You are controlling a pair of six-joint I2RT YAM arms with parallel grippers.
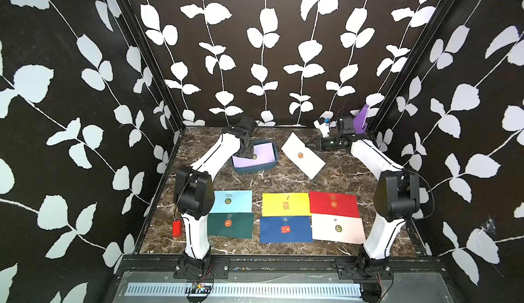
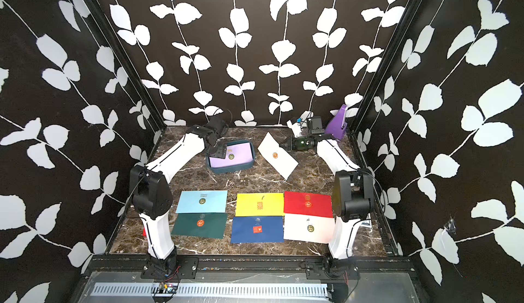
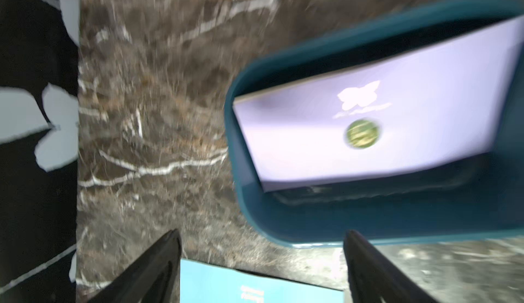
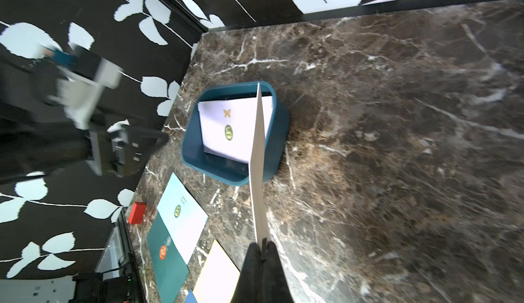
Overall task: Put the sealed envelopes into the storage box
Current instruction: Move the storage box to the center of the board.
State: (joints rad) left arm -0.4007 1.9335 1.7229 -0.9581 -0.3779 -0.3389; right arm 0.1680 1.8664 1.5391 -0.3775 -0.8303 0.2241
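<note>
Right gripper (image 4: 262,245) of mine pinches the near end of the white envelope (image 4: 258,160), its long axis pointing straight ahead at the teal storage box (image 4: 195,157), where the lilac envelope (image 1: 265,152) lies inside.

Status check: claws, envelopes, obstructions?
Left claw open near teal plastic storage box, possibly blocking. Lilac paper envelope inside. Right claw shut on white paper envelope.

Motion blur smears the left wrist view: the storage box (image 3: 368,216) runs past the frame edge, the light blue envelope (image 3: 221,281) near it is cut off, its print unreadable.
</note>
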